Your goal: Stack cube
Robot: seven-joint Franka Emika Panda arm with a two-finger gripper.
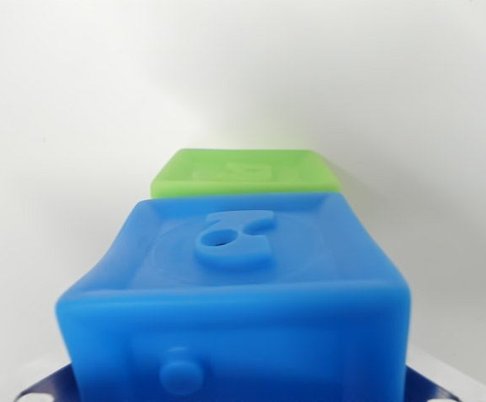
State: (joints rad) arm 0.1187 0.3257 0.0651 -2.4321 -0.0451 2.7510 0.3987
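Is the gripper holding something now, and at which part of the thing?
Yes, the blue cube, by its left and right sides. The blue cube fills the near part of the wrist view, with the green cube behind it, and the fingers show at its sides.

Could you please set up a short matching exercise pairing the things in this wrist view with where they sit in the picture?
Things:
1. blue cube
2. green cube
3. white surface
4. raised emblem

Places:
A. all around the cubes
B. behind the blue cube, farther from the camera
C. on the blue cube's top face
D. nearest the camera, filling the lower frame

Pairs: 1-D, 2-B, 3-A, 4-C
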